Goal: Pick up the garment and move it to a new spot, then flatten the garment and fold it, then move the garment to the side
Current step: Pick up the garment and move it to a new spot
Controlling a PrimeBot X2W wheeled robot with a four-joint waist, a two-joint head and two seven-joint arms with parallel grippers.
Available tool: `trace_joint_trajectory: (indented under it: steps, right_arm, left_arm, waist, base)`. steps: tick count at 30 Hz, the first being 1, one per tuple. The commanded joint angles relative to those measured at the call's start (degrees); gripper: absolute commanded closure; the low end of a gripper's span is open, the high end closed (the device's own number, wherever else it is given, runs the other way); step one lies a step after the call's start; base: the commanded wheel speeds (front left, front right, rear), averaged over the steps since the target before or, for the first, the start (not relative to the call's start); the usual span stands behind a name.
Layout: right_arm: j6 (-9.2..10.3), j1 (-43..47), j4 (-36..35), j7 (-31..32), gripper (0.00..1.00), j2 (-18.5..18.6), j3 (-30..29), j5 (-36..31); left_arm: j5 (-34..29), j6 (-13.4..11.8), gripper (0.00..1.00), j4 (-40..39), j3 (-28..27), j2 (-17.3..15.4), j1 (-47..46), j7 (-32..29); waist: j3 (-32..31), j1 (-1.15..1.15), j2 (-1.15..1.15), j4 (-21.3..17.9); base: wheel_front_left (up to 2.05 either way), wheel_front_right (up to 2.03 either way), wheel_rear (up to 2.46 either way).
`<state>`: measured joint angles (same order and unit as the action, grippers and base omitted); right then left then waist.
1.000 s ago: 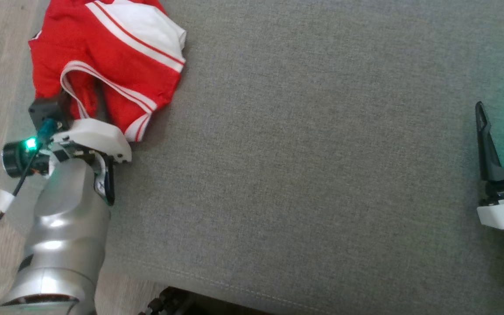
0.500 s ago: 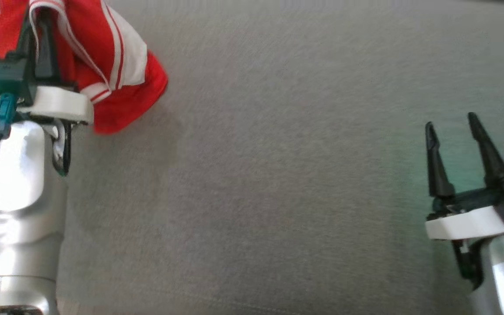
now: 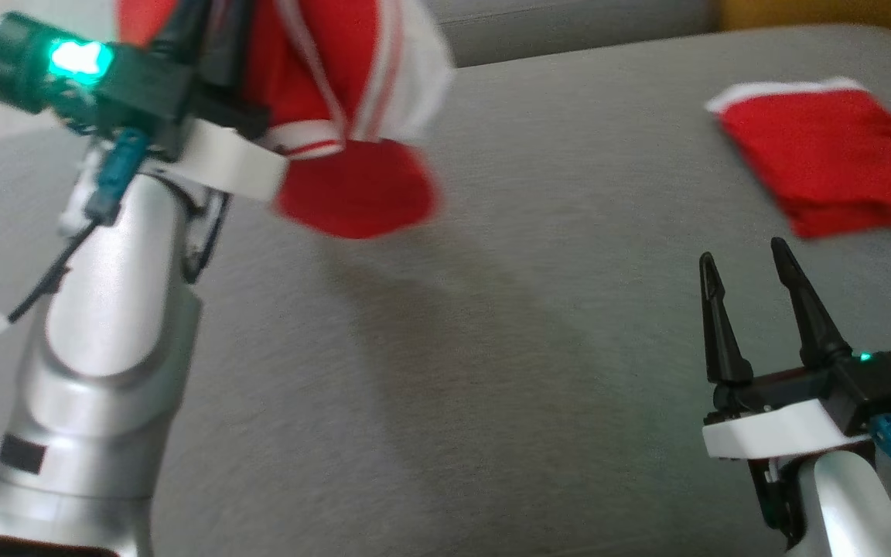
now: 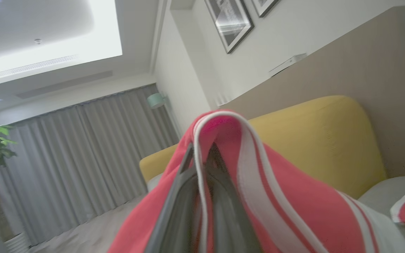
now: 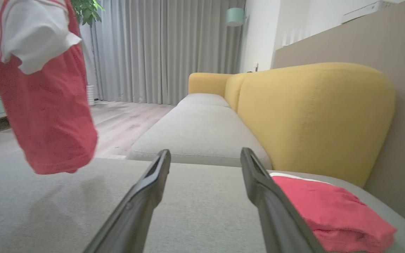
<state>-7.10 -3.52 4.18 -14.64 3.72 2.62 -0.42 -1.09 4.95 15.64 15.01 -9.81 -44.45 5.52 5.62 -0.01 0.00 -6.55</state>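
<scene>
Lifted off grey fabric cushion [image 3: 492,348], red white-striped garment [image 3: 345,186] hangs from my clamped left gripper [image 4: 202,154]; thin pinch may slip; right gripper [image 3: 747,259] wide.

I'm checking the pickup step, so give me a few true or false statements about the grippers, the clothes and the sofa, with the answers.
1. The left gripper is shut on the red garment with white stripes. True.
2. That garment lies spread flat on the grey fabric seat cushion. False: it hangs bunched from the left gripper, above the cushion.
3. The right gripper is open and holds nothing. True.
4. The folded red cloth is clamped between the right gripper's fingers. False: it lies on the cushion beyond that gripper, apart from it.
</scene>
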Motion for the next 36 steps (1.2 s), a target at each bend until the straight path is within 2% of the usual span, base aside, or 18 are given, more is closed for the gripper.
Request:
trace_joint_trajectory:
  steps: [1, 4, 7, 11, 15, 16, 17, 18, 21, 23, 28, 36]
  right_arm:
    - [-0.39, -1.5, -2.28, -0.36, 0.0, -0.21, 1.34, 0.11]
    - [-0.39, -1.89, -3.17, -0.36, 0.0, -0.53, 1.5, 0.37]
    - [-0.39, -2.28, -3.98, -0.36, 0.0, -0.73, 1.34, 0.62]
    - [-0.39, -3.06, -4.54, -0.36, 0.0, -0.81, 2.35, 2.38]
    - [-0.39, -4.62, -4.75, -0.36, 0.0, -0.82, 4.16, 4.13]
    - [-0.39, -4.96, -4.73, -0.36, 0.0, -0.83, 4.51, 4.53]
    - [-0.39, -5.26, -4.67, -0.36, 0.0, -0.83, 4.78, 4.89]
    - [-0.39, -5.45, -4.66, -0.36, 0.0, -0.83, 4.81, 5.14]
    - [-0.39, -5.69, -4.76, -0.36, 0.0, -0.83, 4.35, 5.54]
    - [-0.39, -5.6, -4.46, -0.36, 0.0, -0.83, 4.36, 5.42]
    - [-0.39, -4.59, -3.13, -0.36, 0.0, -0.83, 3.94, 4.38]
    - [-0.39, 1.13, -0.57, -0.36, 0.0, -0.84, 1.67, 3.16]
  left_arm:
    - [0.25, 0.01, 1.0, -2.33, -1.49, -1.38, -3.79, -0.26]
    - [0.63, 0.18, 1.0, -2.03, -0.12, 0.18, -4.72, -0.59]
    - [2.28, 0.86, 1.0, 1.69, 1.4, 1.75, -4.63, 0.14]
    - [1.05, 1.25, 1.0, 10.49, 4.53, 1.77, -3.72, 3.01]
    - [0.08, 0.0, 1.0, 20.73, 6.52, 3.1, -2.65, 6.44]
    - [0.18, -0.34, 0.96, 23.14, 6.75, 3.52, -2.45, 7.22]
    - [0.41, -0.6, 0.52, 25.43, 6.94, 3.95, -2.19, 7.8]
    - [0.67, -1.02, 0.0, 27.16, 7.09, 4.43, -2.02, 8.34]
    - [2.18, -2.2, 0.0, 29.2, 7.37, 5.77, -0.86, 9.29]
    - [3.29, -3.12, 0.0, 27.28, 7.42, 6.26, 0.69, 9.42]
    - [6.4, -6.42, 0.0, 15.18, 5.55, 6.65, 10.87, 9.46]
    - [7.44, -12.71, 0.0, -6.37, 0.96, 6.85, 32.92, 9.47]
  waist:
    - [-1.58, 0.01, 0.0, -6.97]
    - [-0.35, 0.01, 0.0, -10.15]
    - [1.3, 0.01, 0.0, -12.4]
    - [4.66, 0.01, 0.0, -14.17]
    - [9.03, 0.01, 0.0, -14.71]
    - [9.9, 0.01, 0.0, -14.66]
    - [10.51, 0.01, 0.0, -14.54]
    - [11.1, 0.01, 0.0, -14.25]
    - [12.02, 0.01, 0.0, -12.66]
    - [11.74, 0.01, 0.0, -11.46]
    - [7.9, 0.01, 0.0, -8.36]
    - [-2.98, 0.01, 0.0, -1.51]
  base:
    - [0.0, 0.0, 0.0]
    - [0.0, 0.0, 0.0]
    - [0.0, 0.0, 0.0]
    - [0.0, 0.0, 0.0]
    - [0.0, 0.0, 0.0]
    - [0.0, 0.0, 0.0]
    - [0.0, 0.0, 0.0]
    - [0.0, 0.0, 0.0]
    - [0.0, 0.0, 0.0]
    - [0.0, 0.0, 0.0]
    - [0.0, 0.0, 0.0]
    - [0.0, 0.0, 0.0]
